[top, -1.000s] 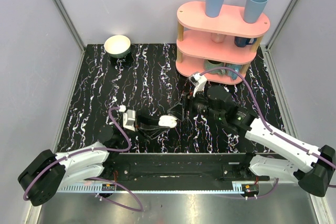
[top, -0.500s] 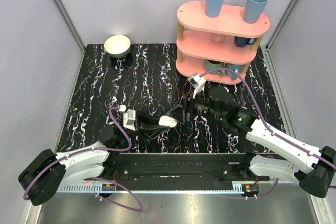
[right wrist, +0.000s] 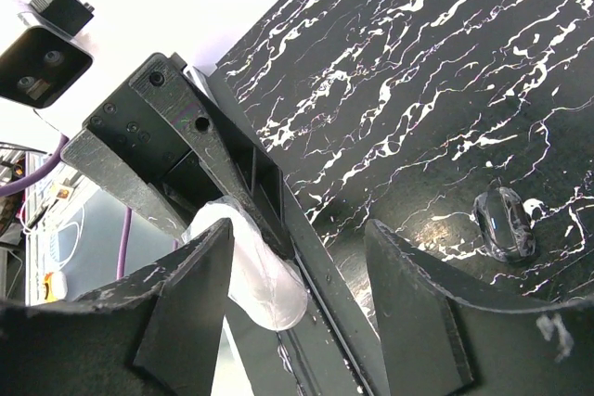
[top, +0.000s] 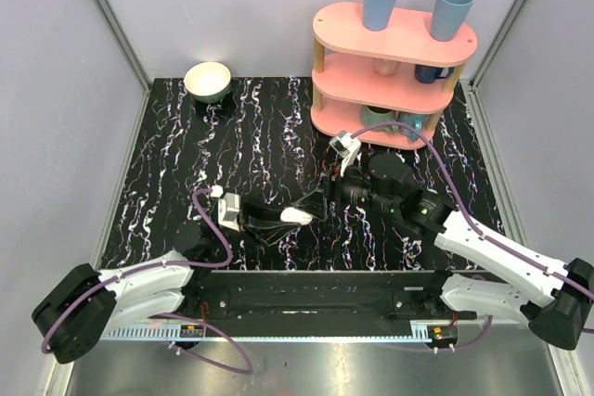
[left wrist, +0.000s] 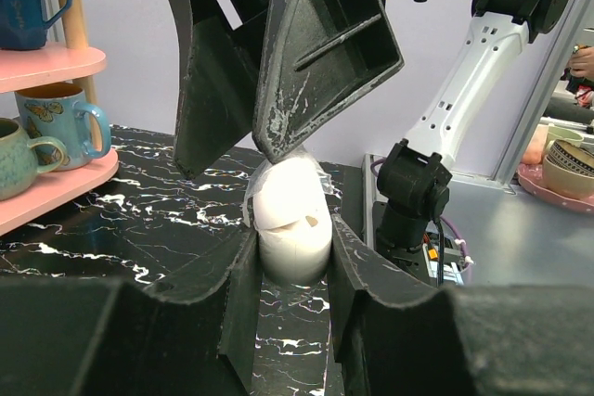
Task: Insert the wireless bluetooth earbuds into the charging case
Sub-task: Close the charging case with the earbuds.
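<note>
The charging case (left wrist: 292, 224) sits clamped upright between the fingers of the left gripper (top: 281, 217), low over the black marbled table (top: 186, 173) near its front edge. The right gripper (left wrist: 230, 159) hangs over it, jaws spread apart, with one fingertip (left wrist: 276, 147) at the case's top.
</note>
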Motion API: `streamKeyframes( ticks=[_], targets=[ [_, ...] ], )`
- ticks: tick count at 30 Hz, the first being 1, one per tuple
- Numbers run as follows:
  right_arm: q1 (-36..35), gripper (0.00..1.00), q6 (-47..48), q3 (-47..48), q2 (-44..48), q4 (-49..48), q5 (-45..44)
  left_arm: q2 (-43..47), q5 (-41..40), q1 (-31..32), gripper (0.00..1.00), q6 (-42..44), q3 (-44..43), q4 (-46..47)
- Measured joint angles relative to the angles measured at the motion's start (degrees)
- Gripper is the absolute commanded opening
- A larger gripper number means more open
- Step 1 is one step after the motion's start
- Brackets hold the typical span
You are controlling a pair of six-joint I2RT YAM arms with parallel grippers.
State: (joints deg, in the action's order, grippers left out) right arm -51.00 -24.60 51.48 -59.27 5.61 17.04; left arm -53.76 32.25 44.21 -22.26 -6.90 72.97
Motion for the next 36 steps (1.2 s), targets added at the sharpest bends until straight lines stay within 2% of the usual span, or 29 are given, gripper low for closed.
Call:
streamKeyframes(
  ticks=[17, 21, 28, 36],
  targets=[
    [-0.94, 0.64, 2.75, 0.68, -3.28, 1.86, 6.49, -0.76, -2.34, -0.02, 0.0, 0.02, 0.0, -0.28],
    [-1.36, 0.67, 2.99, 0.81, -3.82, 3.02, 5.81, -0.98, -2.8, -0.02, 0.0, 0.2, 0.07, -1.16],
    [-1.4, 0.72, 3.37, -0.81, 0.74, 1.86, 3.39, -1.01, -3.21, -0.02, 0.0, 0.2, 0.07, -0.63],
    [-1.46, 0.72, 2.91, -2.23, 6.73, -3.78, -1.62, -1.01, -3.19, -0.02, 0.0, 0.15, 0.07, -0.15]
  ],
)
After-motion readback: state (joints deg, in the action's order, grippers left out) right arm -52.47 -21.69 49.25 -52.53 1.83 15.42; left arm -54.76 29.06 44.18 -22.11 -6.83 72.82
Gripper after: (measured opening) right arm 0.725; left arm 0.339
